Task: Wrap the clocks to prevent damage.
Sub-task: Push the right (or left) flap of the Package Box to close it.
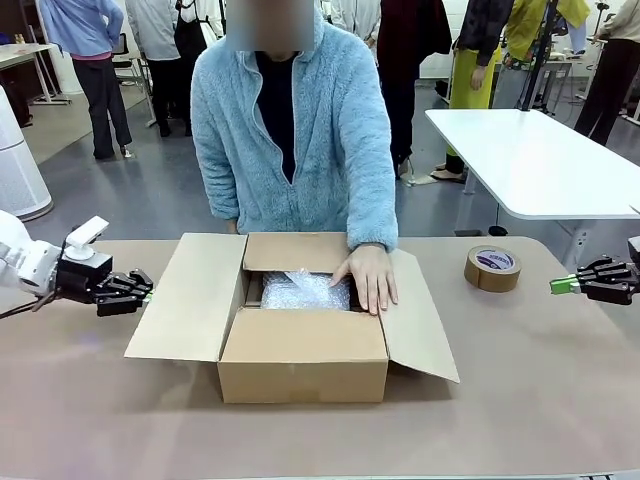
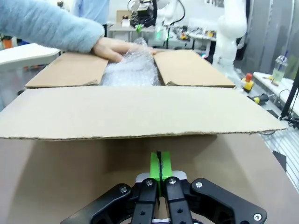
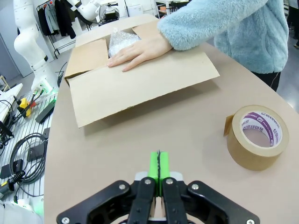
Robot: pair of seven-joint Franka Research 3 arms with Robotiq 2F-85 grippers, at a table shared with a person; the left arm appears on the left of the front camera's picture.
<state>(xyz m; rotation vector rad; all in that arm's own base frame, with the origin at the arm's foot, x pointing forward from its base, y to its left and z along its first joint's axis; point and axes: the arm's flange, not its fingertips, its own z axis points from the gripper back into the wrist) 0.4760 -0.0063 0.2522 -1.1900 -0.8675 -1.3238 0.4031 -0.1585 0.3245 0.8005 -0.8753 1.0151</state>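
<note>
- Nearest, bare brown worktop [image 1: 520, 410], then the box [image 1: 300, 368]: open, flaps splayed, set between the two arms.
- To the box's left, left end effector [image 1: 148, 296]: fingers pressed together on nothing, low over the worktop, just beside the outer edge of the left flap [image 1: 185, 300], tips aimed toward the box.
- To the box's right, right end effector [image 1: 556, 286]: also closed and holding nothing, well apart from the right flap [image 1: 420, 325], tips aimed back toward the box, with the tape roll [image 1: 492, 268] lying in the gap, a little farther back.
- Deeper in, clocks [image 1: 305, 291]: one bubble-wrap bundle down inside the box, against its far half, with a crest of wrap poking up.
- Long axis of the bundle running left to right, roughly along the line joining the two end effectors, so presenting a short end to each.
- From the left end effector: straight ahead, past the left flap and over the box wall, and clearly the shorter reach.
- From the right end effector: ahead and across the right flap, a longer way.
- At the bundle's right end, hand [image 1: 368, 278]: flat, palm down, across the inner edge of the right flap, fingertips touching the wrap.
- Likely the left side for any approach: nearer, and free of the hand.
- Farthest, person [image 1: 340, 140] at the far side, standing upright, one arm reaching down to the box.
</note>
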